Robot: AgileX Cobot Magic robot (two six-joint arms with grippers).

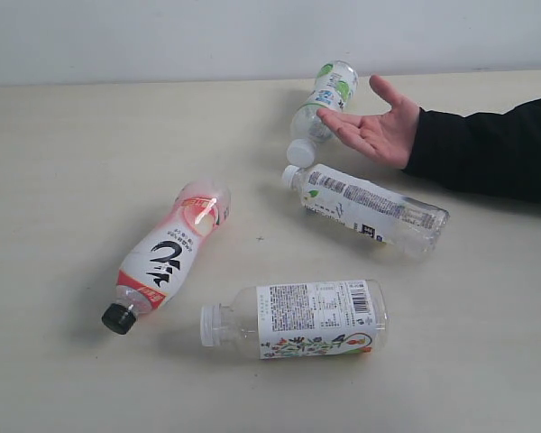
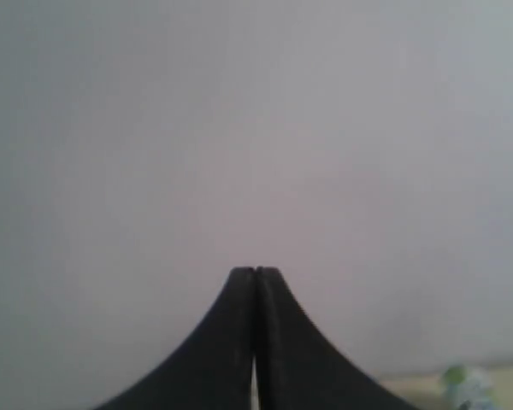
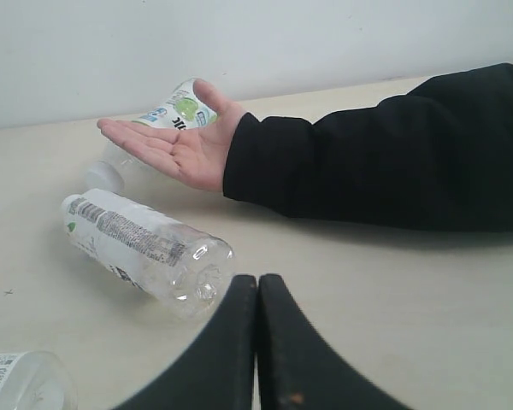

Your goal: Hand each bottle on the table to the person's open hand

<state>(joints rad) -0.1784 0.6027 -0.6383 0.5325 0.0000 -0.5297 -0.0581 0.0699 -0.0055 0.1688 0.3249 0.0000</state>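
Four clear plastic bottles lie on their sides on a pale beige table point(image 1: 63, 153). None has been handed over, and no robot arm shows in the exterior view. A red-and-white bottle point(image 1: 167, 257) with a black cap lies toward the near left corner. A floral-label bottle point(image 1: 298, 320) lies close to the near edge, about midway along it. A barcode-label bottle point(image 1: 370, 209) lies near the table's middle, angled toward the right edge. A green-and-white bottle point(image 1: 325, 108) lies by the far edge. The person's open hand point(image 1: 379, 131), palm up with a black sleeve, reaches in from the right edge. Its fingertips overlap the green-and-white bottle, but whether they touch cannot be told. The left gripper point(image 2: 255, 272) has its fingers pressed together on nothing and faces mostly blank wall. The right gripper point(image 3: 257, 278) is likewise closed and empty, looking low over the table at the barcode-label bottle and the hand beyond. The first pick-up seems not yet begun. The next move likely calls for one gripper to spread its fingers, descend across a bottle's body, probably the red-and-white one, and grip firmly enough that the round plastic does not roll.
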